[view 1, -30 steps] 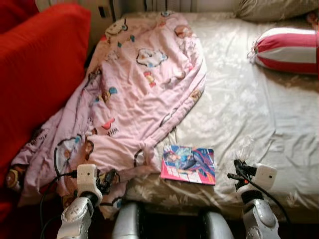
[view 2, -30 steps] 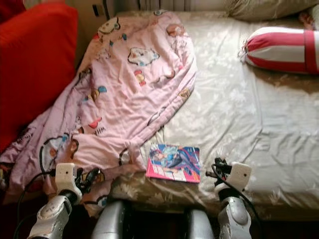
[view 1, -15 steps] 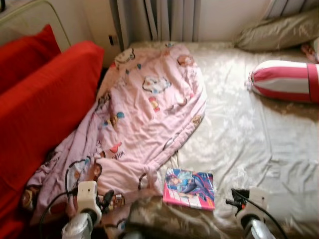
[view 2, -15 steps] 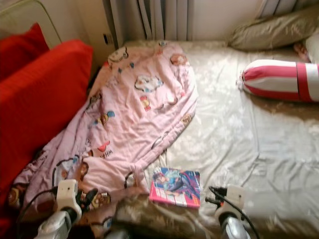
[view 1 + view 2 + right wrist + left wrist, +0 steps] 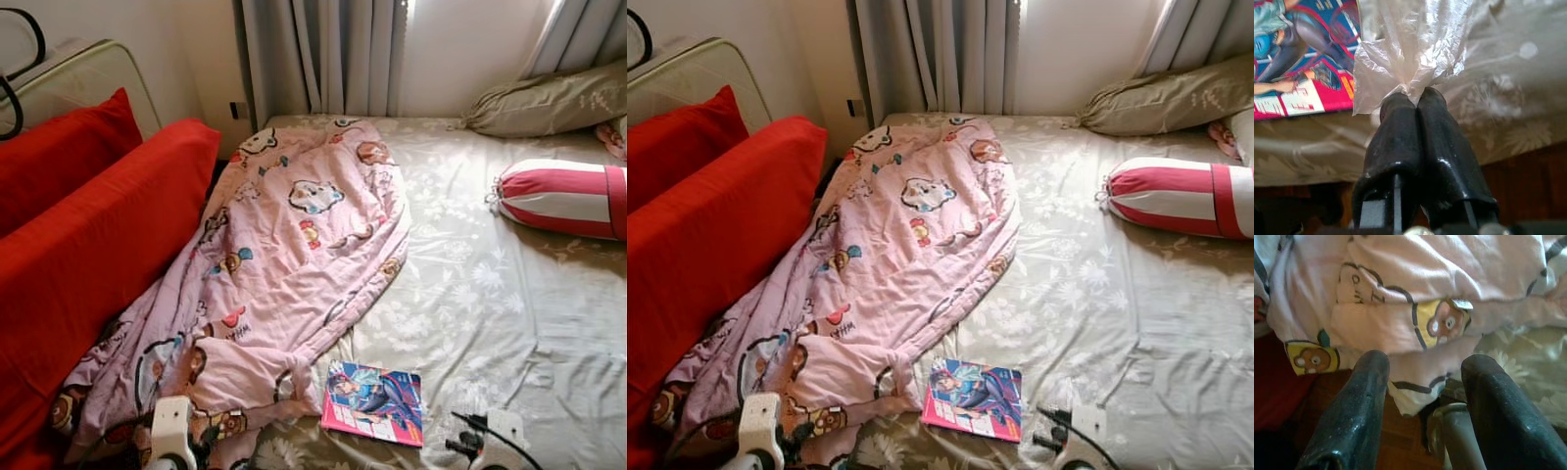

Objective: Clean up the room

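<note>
The blanket [image 5: 294,264] lies across the left part of the bed [image 5: 490,294], its near end hanging over the front edge. A sofa [image 5: 88,255] stands left of the bed. The book [image 5: 374,402] lies on the bed just right of the blanket's near end; a bolster [image 5: 560,199] and pillow [image 5: 549,98] lie at the far right.

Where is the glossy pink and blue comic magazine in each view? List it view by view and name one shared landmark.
Left eye view: glossy pink and blue comic magazine lies near the bottom centre, on the floral sheet.
Right eye view: bottom centre, slightly further left.
Left wrist view: not in it.
Right wrist view: upper corner, behind the crumpled clear plastic bag pinched by the right gripper.
Shared landmark: the pink cartoon-print blanket beside the magazine.
</note>
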You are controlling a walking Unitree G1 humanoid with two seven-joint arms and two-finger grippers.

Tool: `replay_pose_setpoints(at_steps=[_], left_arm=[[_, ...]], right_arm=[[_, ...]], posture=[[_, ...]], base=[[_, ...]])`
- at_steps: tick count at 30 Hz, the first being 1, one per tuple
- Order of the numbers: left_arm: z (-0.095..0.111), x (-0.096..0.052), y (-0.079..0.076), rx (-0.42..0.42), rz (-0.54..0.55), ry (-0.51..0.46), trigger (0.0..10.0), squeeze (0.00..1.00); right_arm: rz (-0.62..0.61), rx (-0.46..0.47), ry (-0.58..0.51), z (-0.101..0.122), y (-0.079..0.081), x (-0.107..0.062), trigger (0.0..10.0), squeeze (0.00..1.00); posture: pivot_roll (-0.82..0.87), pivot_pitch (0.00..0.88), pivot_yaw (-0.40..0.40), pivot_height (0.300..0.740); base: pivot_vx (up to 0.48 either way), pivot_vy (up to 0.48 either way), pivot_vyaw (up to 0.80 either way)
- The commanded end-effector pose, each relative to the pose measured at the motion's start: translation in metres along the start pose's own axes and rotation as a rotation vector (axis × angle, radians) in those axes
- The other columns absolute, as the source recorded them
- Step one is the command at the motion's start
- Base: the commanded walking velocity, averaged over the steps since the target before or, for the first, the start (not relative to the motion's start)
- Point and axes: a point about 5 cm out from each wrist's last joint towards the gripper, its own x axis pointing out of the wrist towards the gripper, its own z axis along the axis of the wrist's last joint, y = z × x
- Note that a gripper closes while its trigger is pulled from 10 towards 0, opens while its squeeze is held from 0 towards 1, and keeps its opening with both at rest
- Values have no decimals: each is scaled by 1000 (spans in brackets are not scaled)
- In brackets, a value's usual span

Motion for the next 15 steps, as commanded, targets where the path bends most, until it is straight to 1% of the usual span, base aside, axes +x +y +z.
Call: replay_pose_setpoints(at_steps=[1,3,5,15], left_arm=[[-3,0,1,-11,11,18,10000,0],[-3,0,0,-15,11,18,10000,0],[-4,0,0,-14,8,24,10000,0],[-7,-1,0,-19,17,42,10000,0]], right_arm=[[8,-5,15,-4,3,0,10000,0],[18,-15,14,-4,4,0,10000,0],[27,-29,23,-6,3,-1,10000,0],[19,-38,41,-7,2,-1,10000,0]], posture=[[45,44,33,740],[44,45,32,740],[41,49,32,740],[44,61,31,740]], base=[[0,0,0],[0,0,0],[0,0,788],[0,0,788]])
